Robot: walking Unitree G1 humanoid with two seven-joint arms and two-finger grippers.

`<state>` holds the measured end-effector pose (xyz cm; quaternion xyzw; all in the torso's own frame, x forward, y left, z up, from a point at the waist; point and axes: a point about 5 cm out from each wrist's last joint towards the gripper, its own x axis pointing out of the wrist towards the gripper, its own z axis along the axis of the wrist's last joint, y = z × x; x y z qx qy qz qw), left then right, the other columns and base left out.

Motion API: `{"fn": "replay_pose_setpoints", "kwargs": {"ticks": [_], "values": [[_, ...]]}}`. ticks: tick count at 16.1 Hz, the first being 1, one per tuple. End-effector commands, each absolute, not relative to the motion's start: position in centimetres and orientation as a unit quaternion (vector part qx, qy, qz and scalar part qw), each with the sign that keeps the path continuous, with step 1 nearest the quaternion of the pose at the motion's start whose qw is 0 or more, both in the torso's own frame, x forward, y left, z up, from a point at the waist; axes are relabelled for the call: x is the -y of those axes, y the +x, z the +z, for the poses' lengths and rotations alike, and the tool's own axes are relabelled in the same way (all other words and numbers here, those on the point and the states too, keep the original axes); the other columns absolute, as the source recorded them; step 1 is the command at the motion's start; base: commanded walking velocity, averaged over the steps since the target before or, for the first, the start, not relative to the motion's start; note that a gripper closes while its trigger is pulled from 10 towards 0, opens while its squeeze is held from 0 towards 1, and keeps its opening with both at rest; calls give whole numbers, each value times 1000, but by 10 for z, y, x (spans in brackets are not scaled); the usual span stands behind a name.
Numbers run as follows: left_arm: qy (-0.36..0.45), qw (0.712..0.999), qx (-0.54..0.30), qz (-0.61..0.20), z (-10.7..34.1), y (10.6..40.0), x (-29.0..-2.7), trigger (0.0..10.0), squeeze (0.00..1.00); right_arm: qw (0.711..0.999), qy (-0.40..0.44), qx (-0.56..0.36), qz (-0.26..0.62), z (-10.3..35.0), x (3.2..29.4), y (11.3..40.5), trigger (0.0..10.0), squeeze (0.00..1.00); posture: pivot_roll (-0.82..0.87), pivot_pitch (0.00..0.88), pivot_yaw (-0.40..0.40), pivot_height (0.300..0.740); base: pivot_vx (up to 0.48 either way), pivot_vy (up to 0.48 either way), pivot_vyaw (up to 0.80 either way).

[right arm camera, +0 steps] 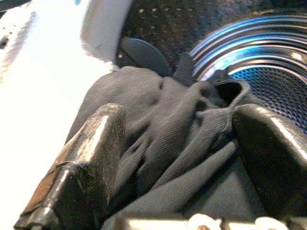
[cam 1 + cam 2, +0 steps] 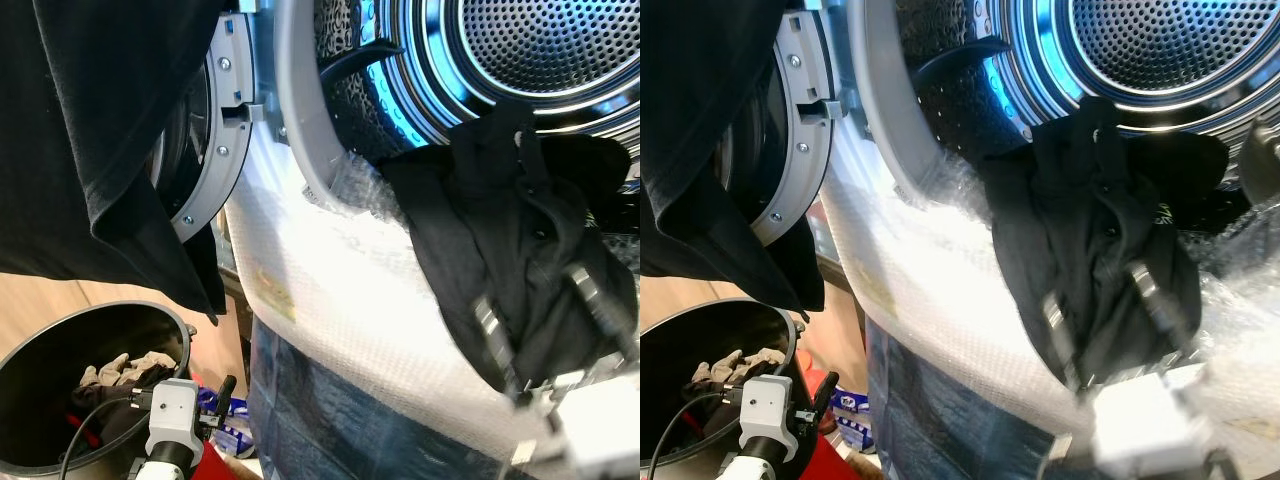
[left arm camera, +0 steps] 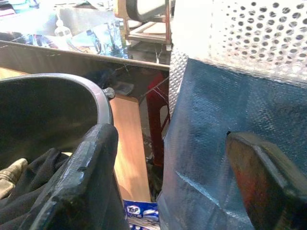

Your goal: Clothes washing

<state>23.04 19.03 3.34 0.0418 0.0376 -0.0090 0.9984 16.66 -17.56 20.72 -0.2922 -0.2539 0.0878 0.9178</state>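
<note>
A black garment [image 2: 520,250] hangs over the lower rim of the washer's opening, partly inside the shiny perforated drum [image 2: 540,50]. My right gripper [image 2: 528,290] is against it from the front, open, with its two fingers spread on either side of a bunched fold [image 1: 182,143]. Low on the left, my left gripper [image 2: 215,400] hovers open beside the rim of a black bin [image 2: 60,340], with nothing between its fingers [image 3: 91,177]. The bin holds dark clothes and a beige piece [image 2: 125,370]. A second black cloth [image 2: 100,130] hangs close to the camera at top left.
The washer door [image 2: 215,150] stands open to the left. Bubble wrap covers the washer's white front [image 2: 330,300], and its lower panel [image 2: 330,420] looks blue. A blue detergent pack [image 3: 141,211] lies on the wooden floor [image 3: 127,148] between bin and machine.
</note>
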Motion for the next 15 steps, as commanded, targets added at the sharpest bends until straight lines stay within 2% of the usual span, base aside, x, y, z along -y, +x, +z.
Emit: {"fn": "replay_pose_setpoints", "kwargs": {"ticks": [1, 2, 3, 4, 5, 6, 15], "values": [[35, 995, -97, 1, 12, 217, -194, 10000, 0, 914, -306, 248, 97, 202, 175, 169, 10000, 0, -96, 9, -41, 740, 0, 0, 0], [35, 995, -97, 2, 12, 216, -194, 10000, 0, 916, -304, 246, 89, 203, 176, 172, 10000, 0, -94, 9, -42, 740, 0, 0, 0], [34, 995, -96, 1, 12, 216, -193, 10000, 0, 913, -306, 258, 77, 208, 175, 179, 8431, 0, -92, 12, -44, 740, 0, 0, 0], [33, 995, -95, 1, 11, 216, -193, 10000, 0, 912, -304, 265, 70, 211, 175, 181, 5098, 0, -91, 12, -44, 740, 0, 0, 0], [33, 995, -95, 1, 11, 216, -193, 10000, 0, 912, -302, 268, 67, 211, 175, 182, 5098, 0, -91, 12, -44, 740, 0, 0, 0], [32, 995, -94, 4, 12, 215, -193, 10000, 0, 907, -302, 286, 64, 215, 172, 185, 0, 0, -84, 18, -46, 740, 0, 0, 0], [32, 995, -93, 14, 12, 215, -196, 10000, 0, 900, -303, 303, 83, 217, 164, 196, 0, 0, -65, 28, -57, 740, 0, 0, 0]]}}
